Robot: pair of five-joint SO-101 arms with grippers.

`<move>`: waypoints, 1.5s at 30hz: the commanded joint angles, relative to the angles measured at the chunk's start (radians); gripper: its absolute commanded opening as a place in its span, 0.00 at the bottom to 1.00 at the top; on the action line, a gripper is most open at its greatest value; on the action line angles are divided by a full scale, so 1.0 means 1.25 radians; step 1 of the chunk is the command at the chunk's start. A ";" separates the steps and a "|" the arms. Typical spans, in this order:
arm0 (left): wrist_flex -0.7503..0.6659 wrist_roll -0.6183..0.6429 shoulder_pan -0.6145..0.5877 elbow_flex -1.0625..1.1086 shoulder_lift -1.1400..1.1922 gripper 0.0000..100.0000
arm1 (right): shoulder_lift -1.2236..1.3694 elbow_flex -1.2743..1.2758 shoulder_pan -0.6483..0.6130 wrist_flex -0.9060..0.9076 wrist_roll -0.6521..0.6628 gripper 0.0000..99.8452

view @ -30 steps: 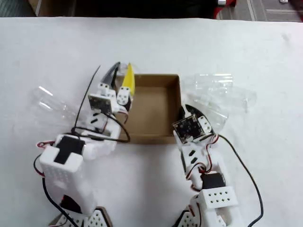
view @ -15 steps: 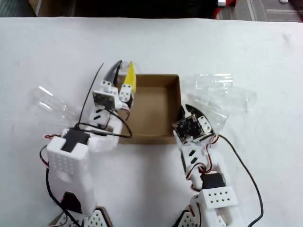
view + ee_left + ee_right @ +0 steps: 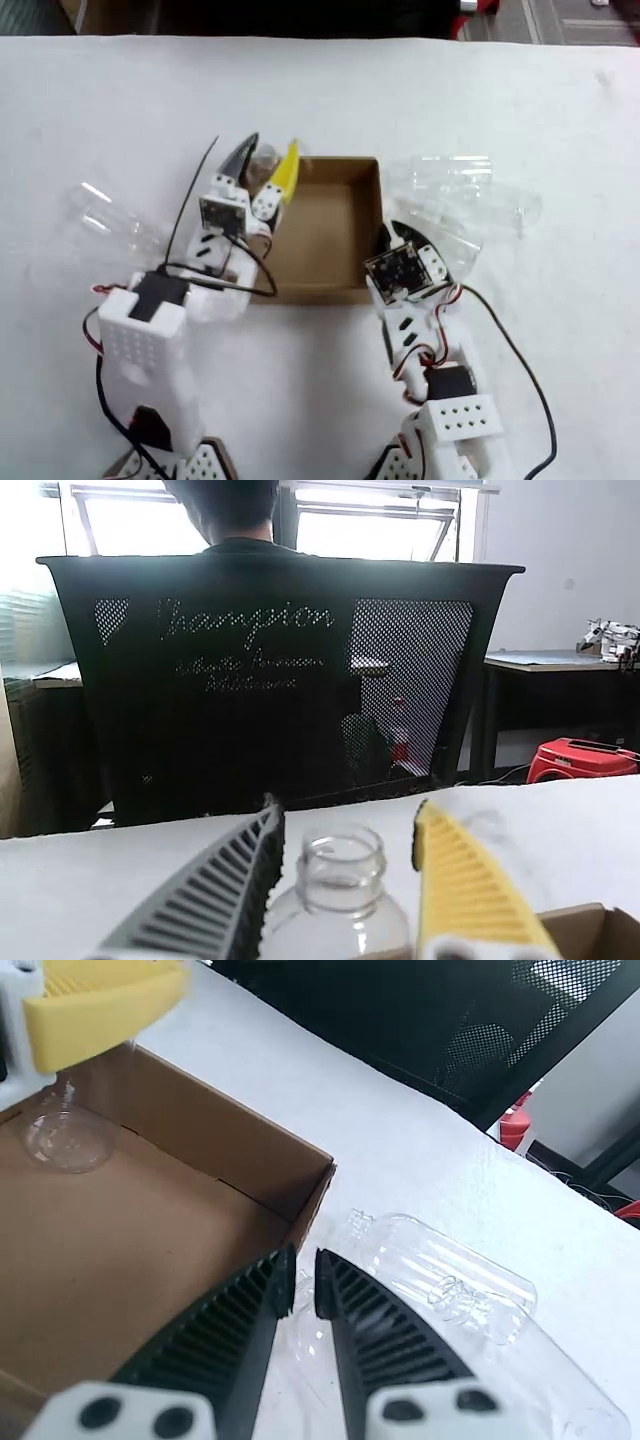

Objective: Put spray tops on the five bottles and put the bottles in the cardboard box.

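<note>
Your left hand [image 3: 273, 142] has opened: the grey and yellow fingers, nearly closed together a second ago, now stand spread, with the yellow one swung out over the far left corner of the cardboard box [image 3: 335, 165]. The clear bottle [image 3: 263, 160] now shows in the gap, its open neck free of both fingers. The left arm's lower body has turned slightly towards the box.

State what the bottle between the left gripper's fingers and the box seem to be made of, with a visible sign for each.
Bottle: clear and glossy, probably plastic, though glass is possible; the white table shows through its threaded neck.
Cardboard box: brown cardboard, matt; dull flat walls with thin edges and a folded corner.
</note>
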 commanded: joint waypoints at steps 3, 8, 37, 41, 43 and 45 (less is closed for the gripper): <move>-0.025 0.059 -0.006 0.026 -0.053 0.20 | 0.006 0.007 0.004 -0.018 0.010 0.02; 0.059 0.093 -0.004 0.109 -0.236 0.20 | 0.006 0.007 0.004 -0.018 0.010 0.02; 1.966 0.198 -0.144 -0.389 -1.277 0.20 | 0.003 0.007 0.013 -0.018 0.010 0.02; 2.070 0.130 -0.144 -0.430 -1.245 0.20 | 0.003 0.007 0.013 -0.018 0.010 0.02; 2.121 0.081 -0.144 -0.428 -1.226 0.20 | 0.003 0.007 0.013 -0.018 0.010 0.02; 2.175 0.021 -0.144 -0.427 -1.201 0.20 | 0.003 0.007 0.013 -0.018 0.010 0.02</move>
